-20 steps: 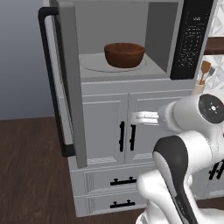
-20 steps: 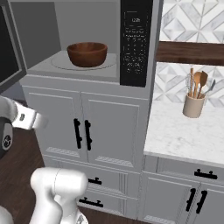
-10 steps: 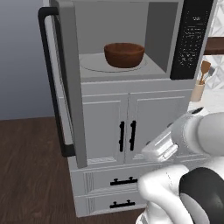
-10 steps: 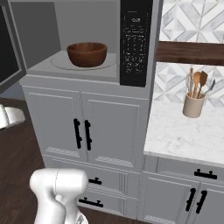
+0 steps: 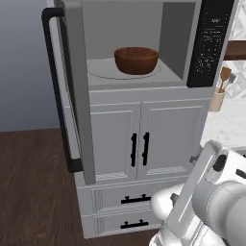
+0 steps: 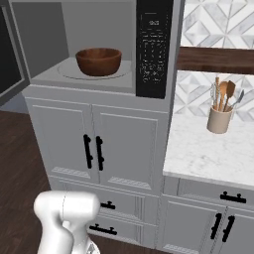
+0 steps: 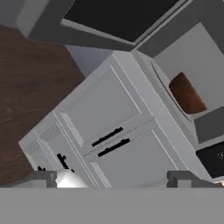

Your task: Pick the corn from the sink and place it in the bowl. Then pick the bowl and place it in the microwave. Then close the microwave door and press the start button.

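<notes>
**Bowl in the microwave, door open**

The bowl (image 5: pixel 136 59) sits on the round plate inside the microwave (image 6: pixel 99 47), left of the black control panel (image 6: pixel 154 47). The microwave door (image 5: pixel 77 91) stands swung open at the left, its bar handle (image 5: pixel 57 91) outward. The gripper (image 7: pixel 114 179) faces the cabinet doors (image 7: pixel 114 131) below, fingers spread wide and empty.

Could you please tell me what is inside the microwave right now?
The bowl sits on the round plate inside the open microwave. Its rim hides whatever lies in it.
</notes>
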Controlling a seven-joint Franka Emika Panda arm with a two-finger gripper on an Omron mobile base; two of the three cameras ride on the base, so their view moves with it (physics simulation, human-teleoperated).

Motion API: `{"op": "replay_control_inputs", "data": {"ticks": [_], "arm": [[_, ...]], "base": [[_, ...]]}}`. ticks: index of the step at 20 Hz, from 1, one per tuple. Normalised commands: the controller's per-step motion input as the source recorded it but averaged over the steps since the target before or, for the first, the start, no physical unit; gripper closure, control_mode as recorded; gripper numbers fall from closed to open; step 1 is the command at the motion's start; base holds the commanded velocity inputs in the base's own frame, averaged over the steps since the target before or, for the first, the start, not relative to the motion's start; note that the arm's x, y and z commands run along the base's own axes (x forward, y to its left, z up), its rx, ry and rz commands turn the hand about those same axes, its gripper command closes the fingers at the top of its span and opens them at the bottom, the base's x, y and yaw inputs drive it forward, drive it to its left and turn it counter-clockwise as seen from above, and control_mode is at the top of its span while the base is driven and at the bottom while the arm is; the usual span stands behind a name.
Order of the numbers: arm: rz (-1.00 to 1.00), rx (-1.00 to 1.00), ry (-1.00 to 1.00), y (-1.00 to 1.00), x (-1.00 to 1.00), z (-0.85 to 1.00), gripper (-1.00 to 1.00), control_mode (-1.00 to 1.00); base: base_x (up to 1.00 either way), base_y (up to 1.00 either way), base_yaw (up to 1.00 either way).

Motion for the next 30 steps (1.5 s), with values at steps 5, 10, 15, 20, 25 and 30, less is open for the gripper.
{"op": "replay_control_inputs", "data": {"ticks": [5,10,15,20,25,30], "arm": [[0.03,-0.37,-0.13,0.99,-0.32,-0.19,-1.0,-1.0],[0.01,-0.35,-0.16,0.67,-0.81,-0.24,-1.0,-1.0],[0.0,-0.35,-0.09,0.94,0.0,-0.3,-1.0,-1.0],[-0.06,-0.27,-0.04,1.0,0.79,0.0,-1.0,-1.0],[-0.24,-0.16,0.0,0.69,1.0,0.04,-1.0,-1.0],[-0.33,-0.09,-0.02,0.02,0.93,0.14,-1.0,-1.0]], "base": [[0.0,0.0,0.0],[0.0,0.0,0.0],[0.0,0.0,0.0],[0.0,0.0,0.0],[0.0,0.0,0.0],[0.0,0.0,0.0]]}}
